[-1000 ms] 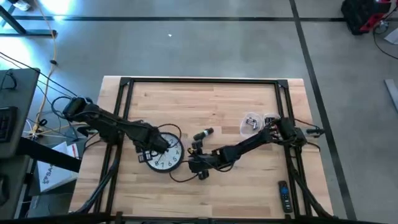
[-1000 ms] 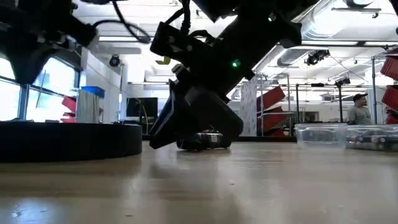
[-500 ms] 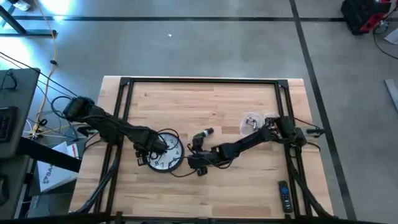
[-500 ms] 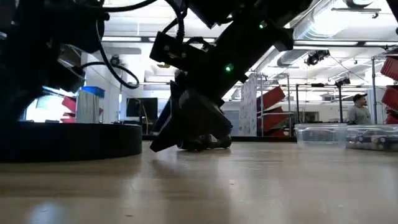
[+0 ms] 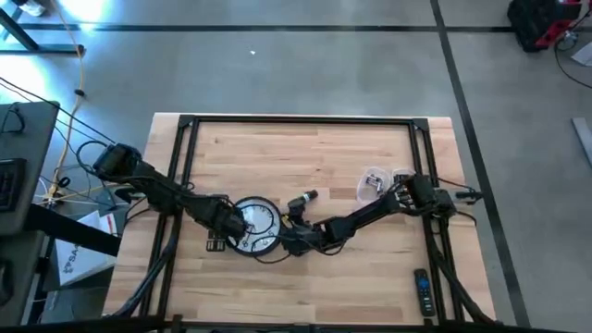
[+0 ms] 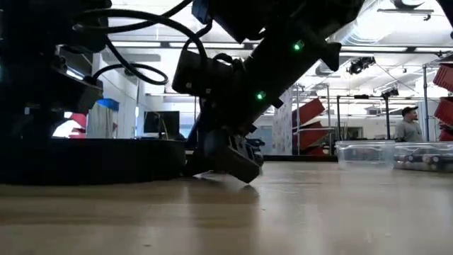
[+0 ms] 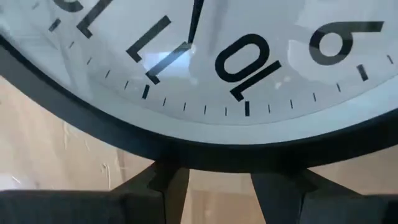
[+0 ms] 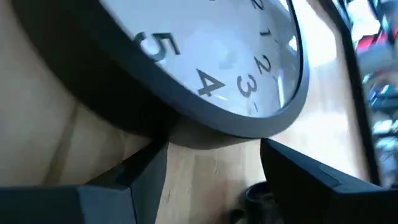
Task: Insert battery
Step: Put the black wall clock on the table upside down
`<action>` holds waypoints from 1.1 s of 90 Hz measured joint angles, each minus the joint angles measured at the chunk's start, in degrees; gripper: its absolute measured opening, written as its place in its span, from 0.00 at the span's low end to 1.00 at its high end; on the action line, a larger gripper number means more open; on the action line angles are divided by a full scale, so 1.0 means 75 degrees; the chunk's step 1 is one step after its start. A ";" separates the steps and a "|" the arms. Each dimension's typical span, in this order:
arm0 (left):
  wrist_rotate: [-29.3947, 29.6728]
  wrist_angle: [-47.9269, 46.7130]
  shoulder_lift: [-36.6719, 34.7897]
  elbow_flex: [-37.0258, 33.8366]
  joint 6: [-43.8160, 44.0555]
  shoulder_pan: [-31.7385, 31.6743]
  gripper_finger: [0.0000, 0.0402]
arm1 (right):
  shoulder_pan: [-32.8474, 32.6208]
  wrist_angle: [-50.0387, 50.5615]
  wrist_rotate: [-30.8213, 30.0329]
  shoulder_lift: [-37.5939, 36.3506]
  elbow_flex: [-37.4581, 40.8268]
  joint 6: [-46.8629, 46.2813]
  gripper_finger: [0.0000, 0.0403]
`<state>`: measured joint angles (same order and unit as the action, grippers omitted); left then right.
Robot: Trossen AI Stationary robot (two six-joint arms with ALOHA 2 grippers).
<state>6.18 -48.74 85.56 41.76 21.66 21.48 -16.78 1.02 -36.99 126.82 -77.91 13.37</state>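
Flanking the face-up clock (image 5: 252, 223), both claws, left (image 5: 228, 225) and right (image 5: 289, 235), sit released at its rim; next, I judge, grip and flip it.

Clock (image 5: 255, 223) hemmed between both tools

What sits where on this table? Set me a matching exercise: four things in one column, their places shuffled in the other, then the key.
Things:
1. clock
2. remote control
3. clear containers
4. flashlight

Places:
A. alone near the table's right edge, lowest in the high view
B. loose on the wood, just beyond the clock's upper right rim in the high view
C. face up between the left gripper and the right gripper
D. close beside the right arm's far end, toward the table's right edge

Pairs: 1-C, 2-A, 3-D, 4-B
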 joint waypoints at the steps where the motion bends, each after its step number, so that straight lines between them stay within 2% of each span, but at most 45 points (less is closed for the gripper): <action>1: 0.0006 -0.0002 0.0000 0.0000 0.0020 0.0011 0.36 | -0.0005 0.0000 -0.0016 0.0002 0.0000 -0.0098 0.57; 17: 0.0080 -0.0017 0.0006 0.0000 0.0304 0.0175 0.36 | -0.0147 -0.0108 -0.0511 0.0009 0.0032 -0.1956 0.57; 27: 0.0073 -0.0036 0.0006 0.0000 0.0450 0.0313 0.36 | -0.0156 -0.0045 -0.0330 -0.0035 0.0041 -0.3525 0.57; 34: 0.0071 -0.0054 0.0006 0.0000 0.0489 0.0381 0.36 | -0.0119 0.0108 0.0120 -0.0050 -0.0020 -0.3933 0.57; 53: 0.0109 -0.0012 0.0012 0.0006 0.0497 0.0468 0.36 | -0.0077 0.0869 0.1073 -0.0082 -0.0344 -0.3758 0.57; 72: 0.0154 0.0029 0.0012 0.0008 0.0424 0.0468 0.36 | 0.0232 0.1298 0.2448 -0.0152 -0.0411 -0.5630 0.57; 79: 0.0148 -0.0014 0.0012 0.0009 0.0413 0.0465 0.36 | 0.0318 0.1366 0.2891 -0.0201 -0.0417 -0.5953 0.57; 89: 0.0124 -0.0028 0.0012 0.0016 0.0415 0.0461 0.36 | 0.0367 0.1472 0.3860 -0.0287 -0.0510 -0.5939 0.57; 99: 0.0265 0.0198 0.0014 0.0030 0.0419 0.0445 0.35 | 0.0281 0.1539 0.4946 -0.0280 -0.0817 -0.5282 0.57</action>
<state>8.17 -47.26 85.67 41.98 24.80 24.82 -14.67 12.56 0.10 124.73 -84.04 -26.24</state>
